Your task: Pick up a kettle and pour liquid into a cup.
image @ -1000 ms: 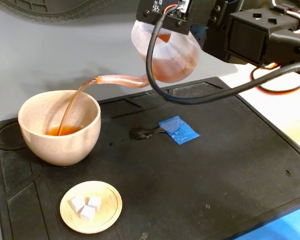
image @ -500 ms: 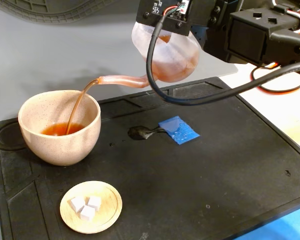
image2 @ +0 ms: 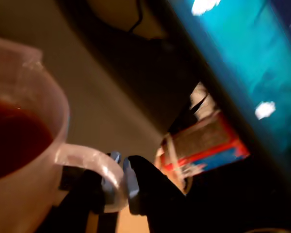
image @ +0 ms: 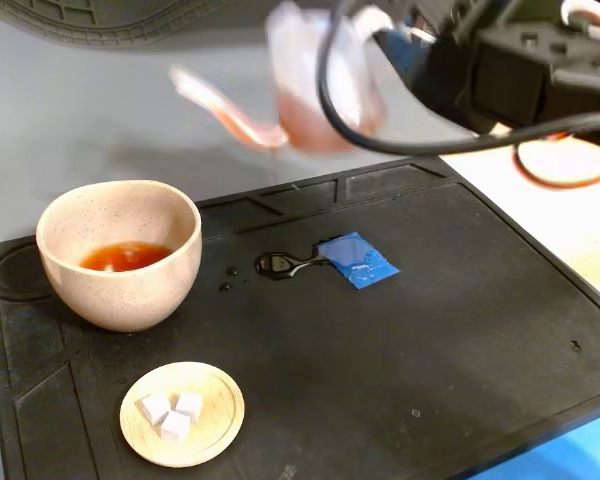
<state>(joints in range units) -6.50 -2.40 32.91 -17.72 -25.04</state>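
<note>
My gripper (image2: 119, 187) pinches the kettle (image: 315, 90) by its handle (liquid inside) — tilting short of the cup (image: 120, 252) means spills.

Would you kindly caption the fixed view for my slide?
Hand holds kettle aloft, blurred, above mat; cup holds liquid.

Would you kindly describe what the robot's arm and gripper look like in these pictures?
The arm is built of blocky black housings with white parts at the top right and a thick black cable looping beneath. In the wrist view, the gripper has dark fingers with pale blue-grey pads. No markings are legible.
</note>
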